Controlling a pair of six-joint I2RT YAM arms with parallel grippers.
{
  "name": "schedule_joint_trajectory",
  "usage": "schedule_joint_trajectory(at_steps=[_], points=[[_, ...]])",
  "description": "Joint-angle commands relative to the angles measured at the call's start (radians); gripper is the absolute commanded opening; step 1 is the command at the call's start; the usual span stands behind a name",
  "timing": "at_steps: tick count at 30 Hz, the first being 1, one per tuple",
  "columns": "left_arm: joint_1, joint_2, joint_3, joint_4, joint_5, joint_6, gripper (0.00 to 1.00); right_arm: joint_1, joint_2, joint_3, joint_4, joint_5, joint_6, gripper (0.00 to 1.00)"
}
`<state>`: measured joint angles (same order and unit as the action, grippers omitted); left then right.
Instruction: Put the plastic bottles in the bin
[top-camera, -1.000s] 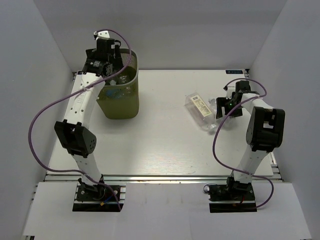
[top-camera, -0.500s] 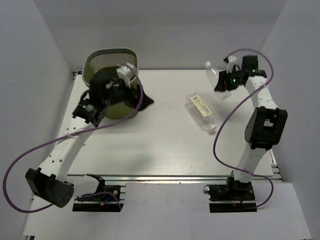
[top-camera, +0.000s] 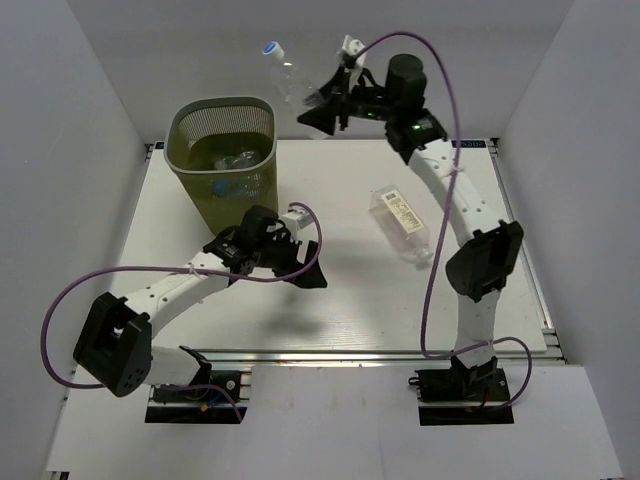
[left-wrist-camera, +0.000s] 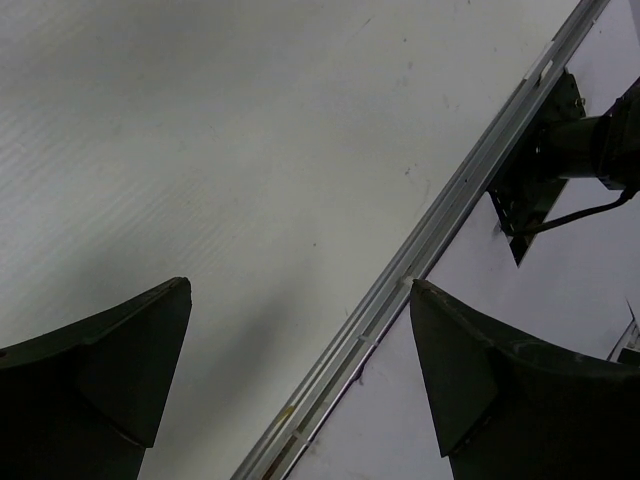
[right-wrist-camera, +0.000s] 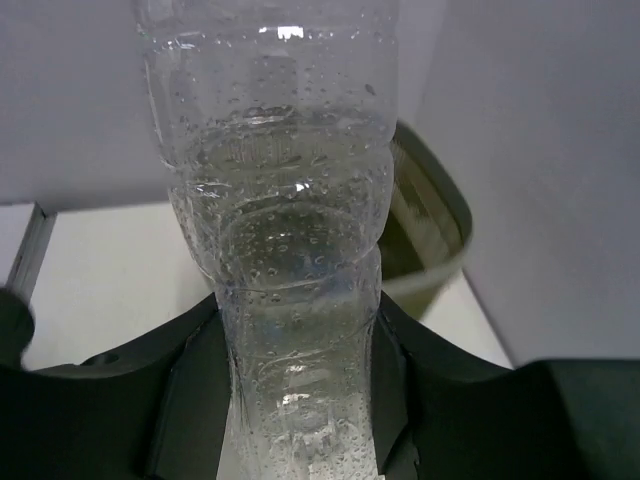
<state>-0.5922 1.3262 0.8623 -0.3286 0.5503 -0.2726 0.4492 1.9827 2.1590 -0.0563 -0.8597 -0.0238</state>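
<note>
White walls (top-camera: 500, 60) are seen behind the clear, blue-capped plastic bottle (top-camera: 288, 75) clamped high in the right gripper (top-camera: 316, 106), short of the olive-green mesh bin (top-camera: 178, 135), which could be missed if release is made early; the left gripper (left-wrist-camera: 300, 290) is held apart, empty.

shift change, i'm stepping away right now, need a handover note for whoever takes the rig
Tools: the left tool is open and empty, low over the table near its front edge. The right tool is shut on a clear blue-capped bottle, held high just right of the bin in the top view.
Done: some bottles lie inside the bin.
Left: drop the held bottle in, then fetch the labelled bottle lying on the table.
</note>
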Motion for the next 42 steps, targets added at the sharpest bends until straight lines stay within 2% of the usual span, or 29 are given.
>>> schedule_joint_trajectory(at_steps=[1, 4, 7, 11, 13, 14, 15, 16, 20, 23, 25, 26, 28, 29, 30, 32, 33, 34, 35, 38, 39, 42], points=[[-0.040, -0.012, -0.052, 0.114, -0.019, -0.077, 1.00, 0.069, 0.102, 0.137, 0.344, 0.053, 0.162, 0.17], [-0.066, -0.034, -0.101, 0.135, -0.029, -0.108, 1.00, 0.121, 0.175, 0.219, 0.436, 0.114, 0.188, 0.20], [-0.095, -0.061, -0.126, 0.135, -0.055, -0.146, 1.00, 0.175, 0.225, 0.202, 0.542, 0.186, 0.174, 0.20], [-0.130, -0.099, -0.149, 0.116, -0.093, -0.172, 1.00, 0.242, 0.315, 0.222, 0.596, 0.250, 0.148, 0.29], [-0.141, -0.113, -0.158, 0.106, -0.115, -0.186, 1.00, 0.258, 0.347, 0.246, 0.607, 0.286, 0.137, 0.61], [-0.141, -0.125, -0.169, 0.106, -0.115, -0.197, 1.00, 0.264, 0.353, 0.252, 0.607, 0.298, 0.136, 0.73], [-0.152, -0.125, -0.181, 0.106, -0.125, -0.197, 1.00, 0.270, 0.361, 0.251, 0.613, 0.324, 0.130, 0.85], [-0.152, -0.125, -0.181, 0.106, -0.134, -0.207, 1.00, 0.276, 0.361, 0.251, 0.610, 0.329, 0.116, 0.89], [-0.161, -0.134, -0.203, 0.129, -0.145, -0.217, 1.00, 0.260, 0.299, 0.243, 0.531, 0.356, 0.081, 0.89], [-0.170, -0.114, -0.215, 0.172, -0.155, -0.217, 1.00, 0.192, 0.184, 0.155, 0.480, 0.424, 0.044, 0.89], [-0.179, -0.099, -0.215, 0.181, -0.155, -0.226, 1.00, 0.136, 0.092, 0.122, 0.399, 0.470, 0.030, 0.89], [-0.179, -0.084, -0.215, 0.194, -0.155, -0.226, 1.00, 0.120, 0.070, 0.096, 0.328, 0.543, -0.022, 0.89], [-0.190, -0.070, -0.204, 0.203, -0.164, -0.226, 1.00, 0.054, -0.016, 0.035, 0.181, 0.594, -0.094, 0.78], [-0.190, -0.061, -0.195, 0.203, -0.164, -0.226, 1.00, 0.034, -0.033, 0.022, 0.135, 0.649, -0.105, 0.70], [-0.190, -0.061, -0.195, 0.203, -0.164, -0.215, 1.00, 0.013, -0.045, -0.003, -0.034, 0.654, -0.126, 0.67], [-0.199, -0.052, -0.195, 0.212, -0.173, -0.215, 1.00, -0.058, -0.076, -0.025, -0.153, 0.692, -0.177, 0.64], [-0.199, -0.051, -0.195, 0.212, -0.173, -0.215, 1.00, -0.076, -0.079, -0.039, -0.321, 0.699, -0.195, 0.64], [-0.199, -0.051, -0.195, 0.212, -0.173, -0.205, 1.00, -0.098, -0.064, -0.069, -0.391, 0.709, -0.261, 0.64], [-0.199, -0.051, -0.195, 0.200, -0.187, -0.205, 1.00, -0.098, -0.035, -0.065, -0.460, 0.737, -0.274, 0.68], [-0.199, -0.061, -0.186, 0.169, -0.219, -0.195, 1.00, -0.125, 0.043, -0.065, -0.817, 0.758, -0.309, 0.84], [-0.199, -0.061, -0.175, 0.155, -0.219, -0.195, 1.00, -0.126, 0.050, -0.088, -0.845, 0.755, -0.323, 0.90], [-0.199, -0.070, -0.166, 0.146, -0.240, -0.195, 1.00, -0.135, 0.019, -0.237, -0.860, 0.714, -0.341, 0.90]])
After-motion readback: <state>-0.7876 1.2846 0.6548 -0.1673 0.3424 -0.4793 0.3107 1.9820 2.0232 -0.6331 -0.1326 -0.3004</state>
